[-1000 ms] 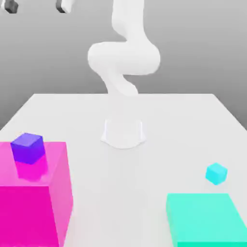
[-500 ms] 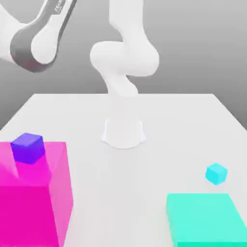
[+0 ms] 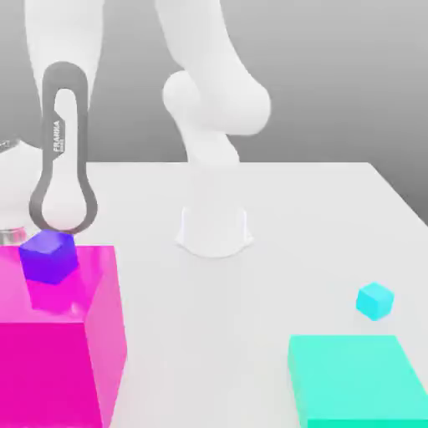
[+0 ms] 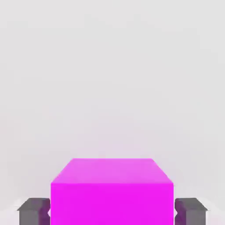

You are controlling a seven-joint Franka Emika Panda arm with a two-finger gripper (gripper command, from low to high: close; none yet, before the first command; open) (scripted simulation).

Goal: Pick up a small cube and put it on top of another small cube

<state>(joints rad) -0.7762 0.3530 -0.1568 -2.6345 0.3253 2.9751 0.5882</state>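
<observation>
Claw [image 4: 112,210] clamps the magenta cube [image 4: 112,193] by opposite faces, likely for steady lifting; the cyan cube [image 3: 374,301] waits toward four o'clock.

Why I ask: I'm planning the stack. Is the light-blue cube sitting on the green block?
No, the light-blue cube sits on the white table, behind the green block.

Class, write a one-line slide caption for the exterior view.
Purple cube on a pink block, cyan cube on the table behind a green block.
</observation>
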